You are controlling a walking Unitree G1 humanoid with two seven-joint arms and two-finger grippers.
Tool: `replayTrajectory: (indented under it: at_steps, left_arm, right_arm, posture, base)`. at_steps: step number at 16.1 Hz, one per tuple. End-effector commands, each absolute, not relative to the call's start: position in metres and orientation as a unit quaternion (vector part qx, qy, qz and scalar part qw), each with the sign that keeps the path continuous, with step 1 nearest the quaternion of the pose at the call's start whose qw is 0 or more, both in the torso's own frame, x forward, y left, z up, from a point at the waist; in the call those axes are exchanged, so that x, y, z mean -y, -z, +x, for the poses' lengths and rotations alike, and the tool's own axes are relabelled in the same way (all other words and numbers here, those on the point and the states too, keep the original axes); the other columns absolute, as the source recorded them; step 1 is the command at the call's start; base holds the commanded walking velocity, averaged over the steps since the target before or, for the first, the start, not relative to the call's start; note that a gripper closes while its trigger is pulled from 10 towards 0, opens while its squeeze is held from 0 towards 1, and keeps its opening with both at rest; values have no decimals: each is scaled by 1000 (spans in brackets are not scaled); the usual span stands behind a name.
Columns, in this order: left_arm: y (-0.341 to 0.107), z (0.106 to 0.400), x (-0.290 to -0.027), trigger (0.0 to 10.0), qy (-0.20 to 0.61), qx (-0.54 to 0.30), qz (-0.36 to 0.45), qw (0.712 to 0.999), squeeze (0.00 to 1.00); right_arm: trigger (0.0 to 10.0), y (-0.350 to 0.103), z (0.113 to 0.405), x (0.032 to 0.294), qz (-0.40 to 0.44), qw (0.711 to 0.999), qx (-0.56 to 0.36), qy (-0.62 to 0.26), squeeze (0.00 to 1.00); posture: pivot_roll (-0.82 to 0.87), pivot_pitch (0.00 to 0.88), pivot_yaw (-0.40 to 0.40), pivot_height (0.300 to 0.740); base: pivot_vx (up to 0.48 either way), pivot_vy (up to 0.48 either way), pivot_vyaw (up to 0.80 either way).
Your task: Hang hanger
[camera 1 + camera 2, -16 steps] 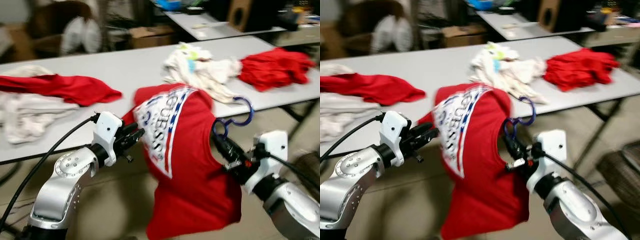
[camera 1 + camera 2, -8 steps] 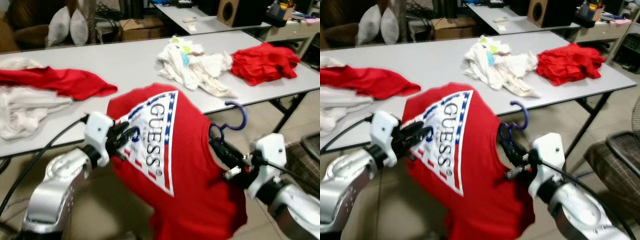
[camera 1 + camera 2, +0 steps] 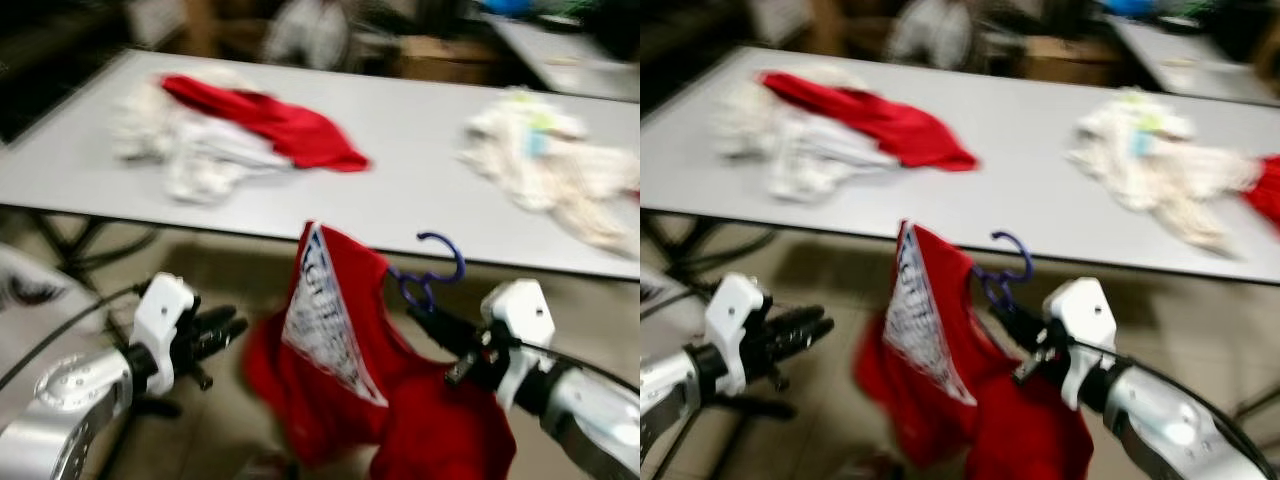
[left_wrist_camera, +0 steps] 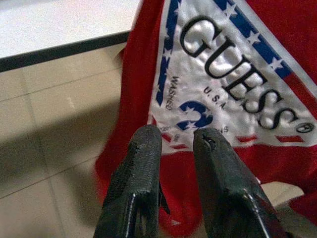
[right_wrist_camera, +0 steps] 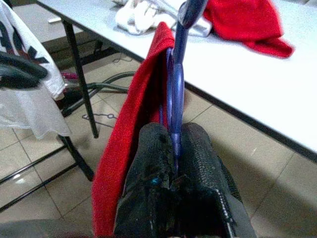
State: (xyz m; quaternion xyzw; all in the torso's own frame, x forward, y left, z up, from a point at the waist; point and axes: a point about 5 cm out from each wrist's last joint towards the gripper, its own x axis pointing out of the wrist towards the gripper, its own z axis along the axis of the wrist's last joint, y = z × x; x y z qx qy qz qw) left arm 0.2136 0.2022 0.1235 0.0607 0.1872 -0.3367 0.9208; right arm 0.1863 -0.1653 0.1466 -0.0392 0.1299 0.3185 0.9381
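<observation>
The left tool (image 4: 176, 141) has let go of the red shirt (image 3: 340, 380), fingers apart beside it. The right tool (image 5: 173, 136) stays clamped on the blue hanger (image 3: 432, 272), which alone carries the load toward hanging.

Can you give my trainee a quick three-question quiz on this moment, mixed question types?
1. True or false: the right gripper is shut on the blue hanger.
2. Multiple choice: the left gripper is A) pinching the red GUESS shirt, B) apart from it with nothing between its fingers, C) resting on the grey table.
3. Fill in: the hanger's hook points ____, above the shirt that hangs from it.

Key: 1 true. 2 B. 3 up.
</observation>
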Motion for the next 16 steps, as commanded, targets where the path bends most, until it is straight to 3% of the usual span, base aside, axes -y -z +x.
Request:
replayTrajectory:
  at_steps: [1,2,6,12,16]
  left_arm:
    - [-130,216,-200,10000,331,-169,73,926,0]
    - [-130,217,-205,10000,287,-159,75,942,0]
    - [-120,214,-208,10000,217,-156,50,962,0]
    - [-125,220,-209,10000,172,-129,56,975,0]
    - [-128,205,-219,10000,118,-118,63,984,0]
  right_arm:
    - [10000,-154,191,168,-42,941,-106,-318,0]
    - [10000,-152,199,166,-31,940,-97,-325,0]
    - [10000,-145,213,157,-17,931,-89,-354,0]
    - [10000,-144,226,155,1,919,-79,-385,0]
    - [10000,-134,226,149,-1,901,-98,-422,0]
  posture:
    - [23,0,-44,740]
    - [47,0,-61,740]
    - [82,0,-64,740]
    - [115,0,-74,740]
    - [177,0,-106,740]
  base:
    - [0,0,800]
    - [0,0,800]
    - [0,0,800]
    - [0,0,800]
    - [0,0,800]
